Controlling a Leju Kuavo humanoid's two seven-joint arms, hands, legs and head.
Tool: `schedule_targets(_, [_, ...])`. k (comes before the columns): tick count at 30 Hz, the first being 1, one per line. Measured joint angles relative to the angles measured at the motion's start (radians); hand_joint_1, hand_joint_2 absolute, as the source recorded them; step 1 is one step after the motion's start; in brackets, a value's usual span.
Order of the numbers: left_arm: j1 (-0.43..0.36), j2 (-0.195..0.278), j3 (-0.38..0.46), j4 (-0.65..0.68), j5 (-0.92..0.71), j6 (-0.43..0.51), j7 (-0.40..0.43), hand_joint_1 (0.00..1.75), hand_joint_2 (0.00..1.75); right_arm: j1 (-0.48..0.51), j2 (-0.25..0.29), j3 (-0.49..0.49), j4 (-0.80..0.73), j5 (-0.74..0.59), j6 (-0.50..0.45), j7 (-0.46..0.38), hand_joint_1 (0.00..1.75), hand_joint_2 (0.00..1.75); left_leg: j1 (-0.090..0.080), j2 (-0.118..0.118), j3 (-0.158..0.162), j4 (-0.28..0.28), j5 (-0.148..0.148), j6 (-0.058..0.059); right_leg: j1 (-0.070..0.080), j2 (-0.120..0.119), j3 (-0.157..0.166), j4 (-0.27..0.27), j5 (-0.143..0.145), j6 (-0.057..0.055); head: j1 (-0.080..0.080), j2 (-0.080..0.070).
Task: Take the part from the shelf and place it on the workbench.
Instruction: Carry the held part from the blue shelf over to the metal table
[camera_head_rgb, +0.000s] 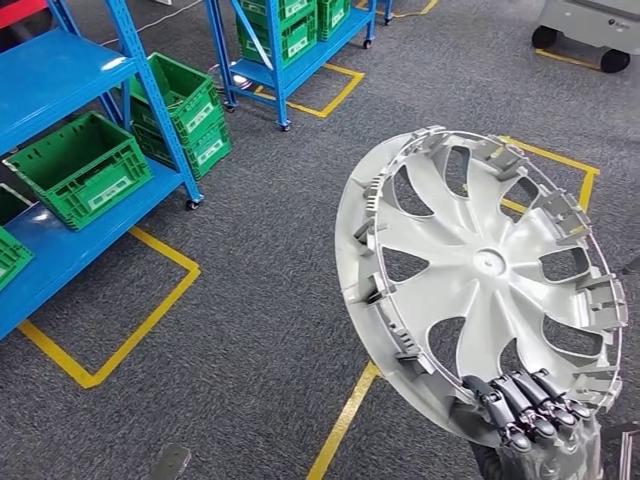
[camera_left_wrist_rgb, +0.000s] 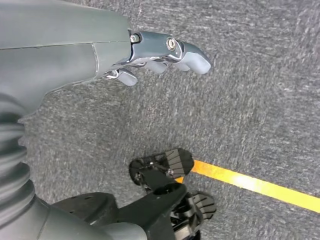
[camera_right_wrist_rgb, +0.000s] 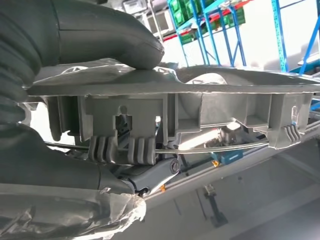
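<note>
1. shelving: blue shelf (camera_head_rgb: 60, 70) stands at the far left of the head view, with a green crate (camera_head_rgb: 79, 165) on its lower deck and more green crates (camera_head_rgb: 189, 110) stacked just beside it on the floor.
2. floor markings: yellow floor tape (camera_head_rgb: 113, 350) outlines the bay around the shelf on the grey carpet.
3. left hand (camera_left_wrist_rgb: 162, 52): seen in the left wrist view hanging over the carpet, fingers close together and slightly curled, holding nothing, well apart from the part.
4. second blue shelf (camera_head_rgb: 290, 60): stands further back near the centre, also loaded with green crates.
5. part: the wheel cover (camera_head_rgb: 483, 270), a silver disc with curved spokes, is already off the shelf and held up at the right, tilted with its clip-lined back face toward the camera.
6. right hand (camera_head_rgb: 528, 410): grips the wheel cover at its lower rim; dark fingers hook over the back side of the rim, and the right wrist view shows the thumb (camera_right_wrist_rgb: 109, 35) pressing on the opposite face.
7. key relation: the disc stands up and to the left from the gripping hand, so it is carried edge-on from one point of the rim; the right hand alone is engaged.
8. judgement: no workbench is visible, so the next move likely calls for turning and walking; the shelves at the left are well apart from the wheel cover.
</note>
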Motion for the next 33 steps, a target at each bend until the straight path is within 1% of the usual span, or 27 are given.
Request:
schedule_targets(1, [0.001,0.000,0.000,0.000,0.000,0.000,-0.001,0.00,1.75,0.001,0.002,-0.003,-0.002,0.000,0.000,-0.003,1.75,1.75,0.002,0.005,-0.001,-0.002,0.002,0.003,-0.001,-0.011,-0.019,0.039,-0.025,0.006,0.003,0.000])
schedule_targets(3, [0.004,0.001,-0.001,0.000,-0.001,0.000,-0.001,0.00,1.75,0.002,0.006,-0.009,-0.005,0.000,0.000,-0.011,1.75,1.75,0.003,0.018,-0.003,-0.001,0.003,0.006,-0.006,-0.033,-0.083,0.183,-0.097,0.018,0.010,0.000])
schedule_targets(4, [0.006,0.002,-0.002,0.000,-0.001,0.002,0.002,0.00,1.75,0.002,0.009,-0.012,-0.006,0.000,0.000,-0.016,1.75,1.75,0.003,0.027,-0.004,-0.001,0.004,0.007,-0.008,-0.037,-0.112,0.249,-0.121,0.023,0.010,0.000])
schedule_targets(5, [0.008,0.003,-0.003,0.000,-0.002,0.004,0.006,0.00,1.75,0.003,0.013,-0.015,-0.008,0.000,0.000,-0.021,1.75,1.75,0.003,0.035,-0.004,0.000,0.004,0.007,-0.011,-0.040,-0.128,0.288,-0.129,0.027,0.010,0.000])
schedule_targets(6, [0.009,0.004,-0.003,0.000,-0.003,0.006,0.010,0.00,1.75,0.005,0.016,-0.018,-0.009,0.000,0.000,-0.026,1.75,1.75,0.003,0.043,-0.005,0.001,0.004,0.006,-0.014,-0.042,-0.120,0.279,-0.115,0.030,0.010,0.000])
schedule_targets(7, [0.009,0.004,-0.004,0.000,-0.004,0.008,0.014,0.00,1.75,0.006,0.020,-0.022,-0.012,0.000,0.000,-0.032,1.75,1.75,0.003,0.049,-0.004,0.002,0.004,0.005,-0.017,-0.047,-0.093,0.232,-0.087,0.032,0.010,0.000])
schedule_targets(8, [0.009,0.004,-0.005,0.000,-0.005,0.011,0.017,0.00,1.75,0.008,0.025,-0.026,-0.014,0.000,0.000,-0.036,1.75,1.75,0.004,0.055,-0.004,0.005,0.002,0.002,-0.020,-0.059,-0.050,0.155,-0.054,0.035,0.010,0.000])
schedule_targets(9, [0.009,0.005,-0.005,0.000,-0.006,0.015,0.020,0.00,1.75,0.009,0.029,-0.030,-0.017,0.000,0.000,-0.041,1.75,1.75,0.003,0.061,-0.004,0.009,0.000,-0.003,-0.019,-0.073,-0.011,0.082,-0.031,0.036,0.011,0.000])
schedule_targets(10, [0.009,0.006,-0.006,0.000,-0.008,0.019,0.023,0.00,1.75,0.011,0.033,-0.033,-0.020,0.000,0.000,-0.045,1.75,1.75,0.001,0.066,-0.005,0.013,-0.002,-0.009,-0.018,-0.081,0.017,0.029,-0.017,0.031,0.010,0.000])
schedule_targets(11, [0.010,0.007,-0.006,0.000,-0.009,0.022,0.024,0.00,1.75,0.012,0.037,-0.036,-0.022,0.001,0.000,-0.048,1.75,1.75,-0.001,0.070,-0.006,0.016,-0.004,-0.015,-0.017,-0.086,0.032,-0.001,-0.013,0.025,0.010,0.000])
schedule_targets(14, [0.011,0.008,-0.006,0.000,-0.010,0.026,0.024,0.00,1.75,0.020,0.048,-0.042,-0.025,0.002,0.000,-0.053,1.75,1.75,-0.001,0.085,-0.011,0.021,-0.005,-0.028,-0.014,-0.062,0.023,0.000,-0.009,-0.004,0.009,0.000])
schedule_targets(15, [0.011,0.008,-0.007,0.000,-0.010,0.027,0.023,0.00,1.75,0.024,0.051,-0.044,-0.026,0.002,0.000,-0.053,1.75,1.75,0.001,0.079,-0.016,0.033,-0.016,-0.033,-0.013,-0.054,0.019,0.001,-0.006,-0.011,0.009,0.000])
schedule_targets(16, [0.011,0.008,-0.007,0.000,-0.009,0.026,0.023,0.00,1.75,0.026,0.054,-0.045,-0.027,0.002,0.000,-0.054,1.75,1.75,0.002,0.068,-0.030,0.064,-0.041,-0.037,-0.014,-0.046,0.016,0.000,-0.002,-0.018,0.009,0.000])
schedule_targets(17, [0.011,0.008,-0.007,0.000,-0.009,0.026,0.022,0.00,1.75,0.028,0.057,-0.047,-0.027,0.002,0.000,-0.056,1.75,1.75,0.002,0.052,-0.055,0.118,-0.075,-0.038,-0.015,-0.037,0.011,0.000,0.002,-0.024,0.009,0.000])
schedule_targets(19, [0.013,0.008,-0.007,0.000,-0.007,0.025,0.023,0.00,1.75,0.030,0.062,-0.051,-0.029,0.002,0.000,-0.061,1.75,1.75,0.002,0.028,-0.123,0.262,-0.144,-0.036,-0.012,-0.018,0.002,0.000,0.007,-0.032,0.009,0.000])
schedule_targets(20, [0.015,0.008,-0.007,0.000,-0.006,0.024,0.024,0.00,1.75,0.032,0.064,-0.053,-0.029,0.002,0.000,-0.064,1.75,1.75,0.001,0.023,-0.147,0.312,-0.158,-0.033,-0.009,-0.007,-0.002,0.000,0.009,-0.034,0.009,0.000])
schedule_targets(21, [0.015,0.008,-0.007,0.000,-0.005,0.023,0.026,0.00,1.75,0.034,0.065,-0.055,-0.029,0.002,0.000,-0.066,1.75,1.75,-0.001,0.019,-0.155,0.326,-0.151,-0.029,-0.007,0.005,-0.004,0.000,0.010,-0.036,0.009,0.000])
schedule_targets(22, [0.015,0.008,-0.007,0.000,-0.005,0.022,0.027,0.00,1.75,0.035,0.067,-0.056,-0.030,0.002,0.000,-0.068,1.75,1.75,-0.003,0.014,-0.142,0.299,-0.124,-0.023,-0.006,0.018,-0.005,0.000,0.012,-0.036,0.009,0.000])
schedule_targets(23, [0.015,0.008,-0.007,0.000,-0.004,0.022,0.028,0.00,1.75,0.036,0.068,-0.057,-0.030,0.002,0.000,-0.069,1.75,1.75,-0.005,0.002,-0.114,0.241,-0.085,-0.016,-0.005,0.031,-0.004,0.000,0.013,-0.035,0.009,0.000])
schedule_targets(24, [0.015,0.009,-0.007,0.000,-0.004,0.021,0.029,0.00,1.75,0.036,0.069,-0.058,-0.031,0.002,0.000,-0.071,1.75,1.75,-0.006,-0.026,-0.081,0.169,-0.048,-0.008,-0.005,0.043,-0.005,0.001,0.015,-0.032,0.009,0.000])
schedule_targets(25, [0.014,0.010,-0.007,0.000,-0.004,0.020,0.031,0.00,1.75,0.036,0.070,-0.059,-0.031,0.002,0.000,-0.073,1.75,1.75,-0.006,-0.053,-0.050,0.103,-0.023,-0.002,-0.005,0.055,-0.008,0.003,0.016,-0.030,0.009,0.000])
schedule_targets(26, [0.013,0.011,-0.007,0.000,-0.004,0.020,0.033,0.00,1.75,0.035,0.071,-0.060,-0.032,0.002,0.000,-0.075,1.75,1.75,-0.006,-0.074,-0.031,0.059,-0.011,0.000,-0.006,0.066,-0.014,0.004,0.019,-0.025,0.009,0.000])
schedule_targets(27, [0.013,0.011,-0.007,0.000,-0.004,0.019,0.034,0.00,1.75,0.035,0.072,-0.061,-0.033,0.003,0.000,-0.076,1.75,1.75,-0.005,-0.086,-0.022,0.035,-0.009,0.000,-0.008,0.077,-0.020,0.006,0.023,-0.020,0.009,0.000])
schedule_targets(29, [0.012,0.010,-0.008,0.000,-0.004,0.019,0.036,0.00,1.75,0.036,0.073,-0.063,-0.035,0.004,0.000,-0.077,1.75,1.75,-0.005,-0.067,-0.019,0.024,-0.010,-0.002,-0.012,0.102,-0.033,0.003,0.031,-0.007,0.009,0.000])
schedule_targets(30, [0.011,0.009,-0.008,0.000,-0.004,0.020,0.037,0.00,1.75,0.038,0.074,-0.064,-0.036,0.004,0.000,-0.078,1.75,1.75,-0.004,-0.054,-0.017,0.018,-0.007,0.000,-0.011,0.095,-0.039,0.008,0.028,-0.002,0.010,0.000])
schedule_targets(31, [0.010,0.008,-0.009,0.000,-0.004,0.021,0.037,0.00,1.75,0.038,0.074,-0.065,-0.038,0.005,0.000,-0.079,1.75,1.75,-0.002,-0.040,-0.014,0.012,-0.003,0.003,-0.009,0.072,-0.051,0.027,0.015,0.002,0.012,0.000])
schedule_targets(33, [0.010,0.007,-0.011,0.000,-0.005,0.023,0.037,0.00,1.75,0.036,0.076,-0.069,-0.039,0.005,0.000,-0.085,1.75,1.75,0.000,-0.009,-0.010,0.006,-0.001,0.007,-0.005,0.001,-0.101,0.127,-0.040,0.010,0.018,0.000])
